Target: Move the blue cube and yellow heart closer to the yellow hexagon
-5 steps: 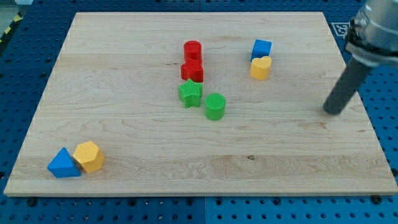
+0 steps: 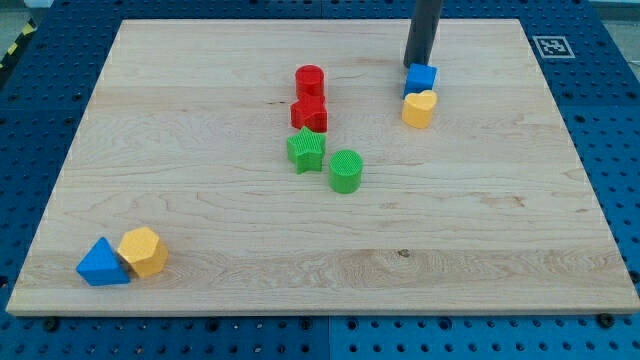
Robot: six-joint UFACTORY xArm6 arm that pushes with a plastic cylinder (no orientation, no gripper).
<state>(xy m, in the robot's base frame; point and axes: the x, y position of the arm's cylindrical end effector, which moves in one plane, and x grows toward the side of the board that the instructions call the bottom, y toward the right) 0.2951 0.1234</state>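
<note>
One camera view covers the whole wooden board (image 2: pixel 500 230). My tip (image 2: pixel 414 66) stands at the top edge of the blue cube (image 2: pixel 421 77), touching it or just short of it; contact cannot be confirmed. The rod ends in a plain point, with nothing that opens, closes or holds. The yellow heart (image 2: pixel 419 109) sits directly below the blue cube, touching it. The yellow hexagon (image 2: pixel 142 251) lies well apart, near the board's bottom left corner, touching a blue triangle (image 2: pixel 102 264) on its left. Near the centre, a red cylinder (image 2: pixel 309 80) sits above a red star (image 2: pixel 310 114), touching; a green star (image 2: pixel 306 150) and a green cylinder (image 2: pixel 345 171) lie just below. A black-and-white square marker (image 2: pixel 551 46) is fixed at the board's top right; no readable lettering appears anywhere.
</note>
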